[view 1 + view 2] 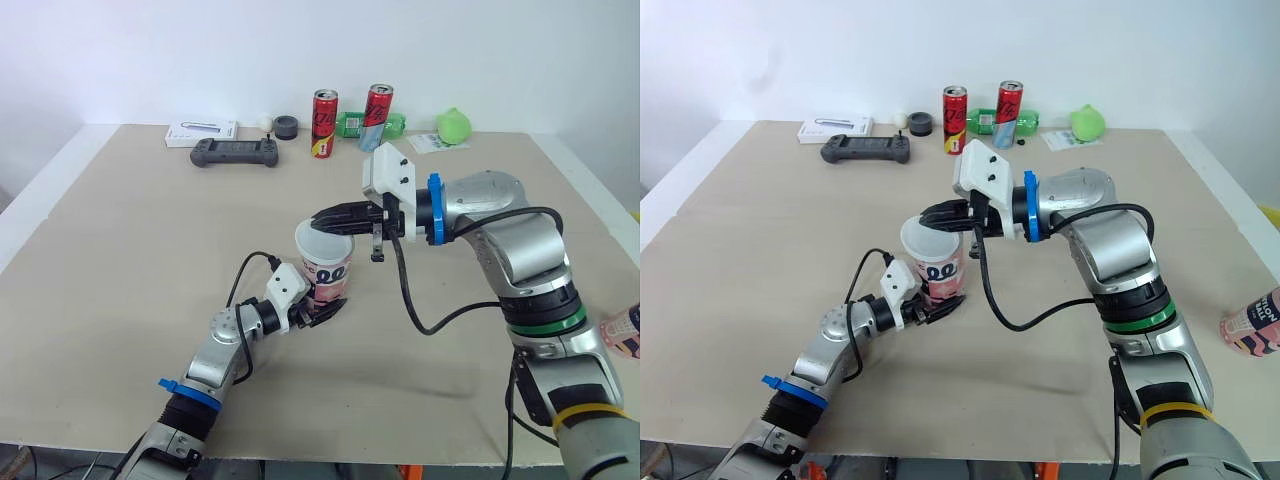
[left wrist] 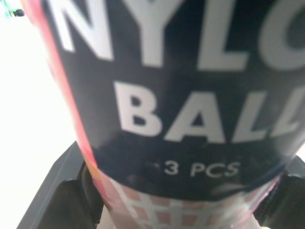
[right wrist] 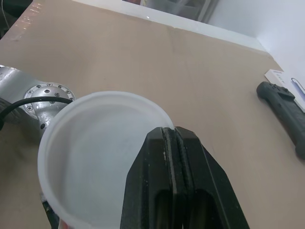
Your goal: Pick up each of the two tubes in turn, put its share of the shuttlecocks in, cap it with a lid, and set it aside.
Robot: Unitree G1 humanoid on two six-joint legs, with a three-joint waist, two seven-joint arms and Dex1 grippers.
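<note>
Clamping upright tube (image 1: 328,275), left fingers (image 1: 327,310); right fingers (image 3: 174,157) pinched, seemingly on lid (image 1: 318,243) rim

bright, diffuse light from above in the head views: the wall (image 1: 300,50) sits near clipping and the table (image 1: 120,250) carries only faint, soft-edged shadows. the left wrist view is too close to the tube (image 2: 190,95), so its print is blurred and the background beside it is blown out white. in the right wrist view the lid (image 3: 95,157) reads flat white with little shading.

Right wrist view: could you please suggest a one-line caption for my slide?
Right gripper pinching the rim of the white lid atop the tube, black controller lying beyond.
</note>
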